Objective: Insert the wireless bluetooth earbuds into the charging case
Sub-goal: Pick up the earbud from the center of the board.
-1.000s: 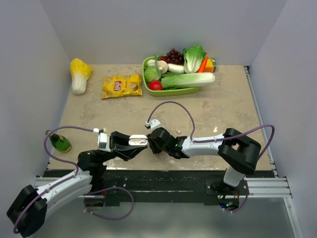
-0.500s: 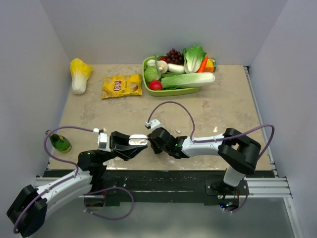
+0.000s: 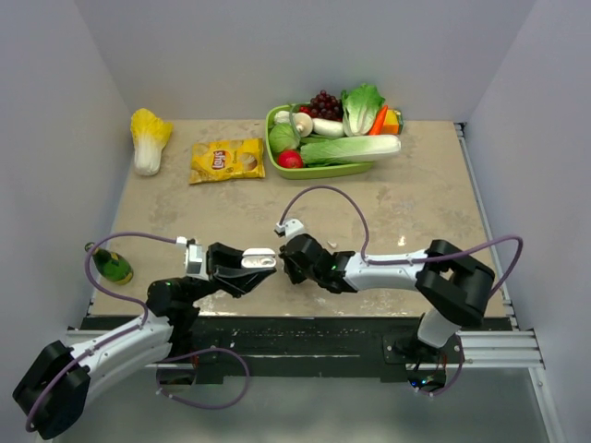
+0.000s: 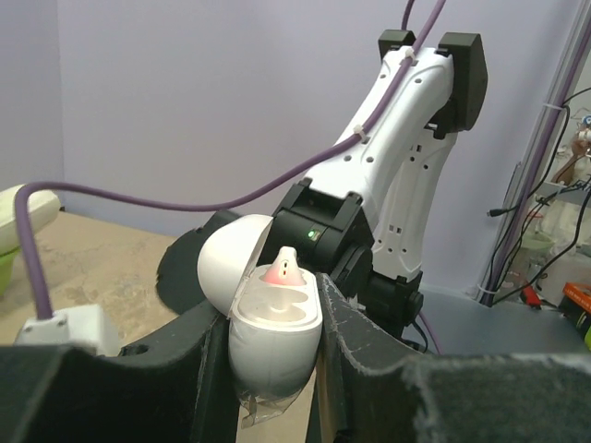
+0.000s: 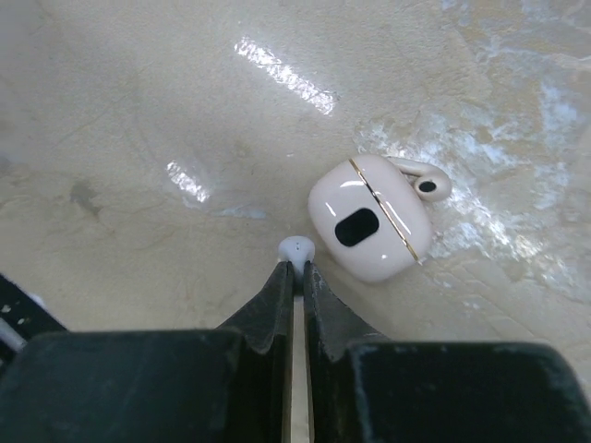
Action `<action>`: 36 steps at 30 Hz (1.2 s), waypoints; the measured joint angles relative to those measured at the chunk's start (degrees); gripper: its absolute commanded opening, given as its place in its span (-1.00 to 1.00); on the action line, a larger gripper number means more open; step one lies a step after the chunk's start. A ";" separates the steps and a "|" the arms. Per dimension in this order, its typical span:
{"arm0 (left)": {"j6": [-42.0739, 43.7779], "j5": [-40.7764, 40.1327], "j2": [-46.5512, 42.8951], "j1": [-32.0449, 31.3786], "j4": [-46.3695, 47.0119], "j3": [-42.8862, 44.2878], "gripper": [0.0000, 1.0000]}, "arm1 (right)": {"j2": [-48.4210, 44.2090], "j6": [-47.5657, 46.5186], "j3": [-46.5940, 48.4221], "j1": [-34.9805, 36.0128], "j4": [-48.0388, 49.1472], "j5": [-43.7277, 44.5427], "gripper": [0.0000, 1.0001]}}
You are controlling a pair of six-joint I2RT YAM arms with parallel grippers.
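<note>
Item: white oval case (image 4: 275,337), lid (image 4: 226,263) hinged open, held off the table (image 5: 138,138) near its front edge. Holder: left claw (image 4: 275,318), pinching the case by its sides, opening facing up and towards the right arm. Contents: one earbud (image 4: 282,270) standing in a well, its pinkish end poking above the rim, so probably not fully home. Second item: loose earbud (image 5: 369,221), cream with a dark oval patch and a short stem, lying flat on the table just beside the right claw (image 5: 296,268). That claw's fingers are pressed almost together and seem to nip a small white piece (image 5: 296,247) at their very tips; what that piece is cannot be told. Step in hand, as judged: fetching the last earbud for the empty well. Handling notes: the bud is smooth and rounded, so a grip across its body may squirt it sideways; taking it by the stem looks safer. Carry it stem-down over the free well, lower it straight, and release only once it sits. Left claw should keep the case level. Hazards: knocking the standing earbud, or bumping the lid closed.
</note>
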 measured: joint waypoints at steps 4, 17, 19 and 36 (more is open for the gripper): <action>1.36 -1.18 -0.07 0.00 -0.11 0.57 -1.00 | -9.55 0.39 -1.99 0.00 -4.02 0.15 -1.00; 20.41 -14.75 6.34 -2.82 0.02 12.52 -1.00 | -44.89 3.89 1.57 -0.07 -21.35 8.22 -1.00; 25.92 -18.14 9.51 -4.79 -0.50 13.88 -1.00 | -45.62 4.74 3.69 -0.09 -23.63 8.20 -1.00; 51.56 -48.22 35.01 -13.14 -1.07 17.38 -1.00 | -40.48 5.92 17.86 -0.11 -28.50 7.96 -1.00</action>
